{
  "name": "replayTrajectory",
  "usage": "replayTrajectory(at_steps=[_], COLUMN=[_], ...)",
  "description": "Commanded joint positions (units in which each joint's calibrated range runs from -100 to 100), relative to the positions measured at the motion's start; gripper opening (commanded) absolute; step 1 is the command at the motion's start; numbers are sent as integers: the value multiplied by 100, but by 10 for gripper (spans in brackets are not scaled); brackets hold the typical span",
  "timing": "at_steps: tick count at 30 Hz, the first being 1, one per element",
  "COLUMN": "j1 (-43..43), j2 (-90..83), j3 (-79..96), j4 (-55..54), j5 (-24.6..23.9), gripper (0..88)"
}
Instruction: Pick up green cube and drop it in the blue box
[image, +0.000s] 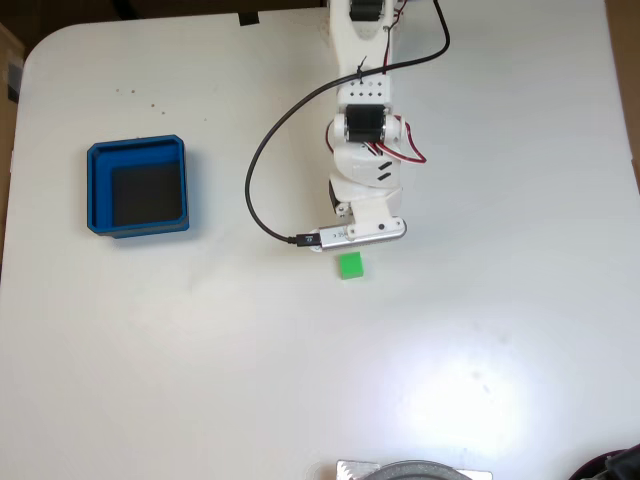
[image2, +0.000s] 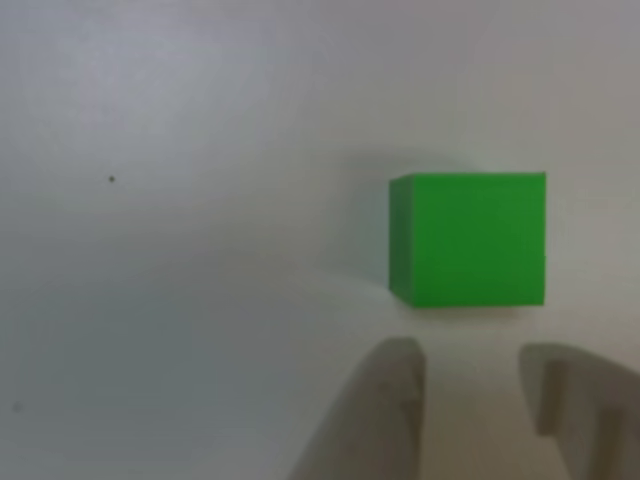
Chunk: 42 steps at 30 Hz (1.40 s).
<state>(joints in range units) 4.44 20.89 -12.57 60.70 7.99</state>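
The desk (image: 200, 380) is white, smooth and matte, with rounded far corners in the fixed view and a soft glare patch toward its near right area. A few small dark specks (image: 140, 98) mark the surface near the far left (one further speck (image2: 111, 180) appears in the other view, on the same pale surface). At the near edge sits a grey rounded object (image: 415, 470), partly cut off by the frame, with a dark item (image: 615, 465) at the near right corner, too cropped to identify.

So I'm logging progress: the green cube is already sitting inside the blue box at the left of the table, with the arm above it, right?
Not inside. The fixed view shows the green cube lying on the white table, just below the arm's wrist and well right of the blue box, whose dark floor is bare.
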Motion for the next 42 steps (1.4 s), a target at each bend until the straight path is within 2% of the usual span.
replayTrajectory(at_steps=[1,5,12,26,32,42], j1=[6,6,14,6,-9,-2], j2=[-32,-15,-15,-7,136,545], j3=[-376,-376,-376,-376,-376,-376], j4=[-48,-48,-48,-48,-73,-815], j5=[10,10,10,10,5,5], gripper=[27,42,132,251,270,271])
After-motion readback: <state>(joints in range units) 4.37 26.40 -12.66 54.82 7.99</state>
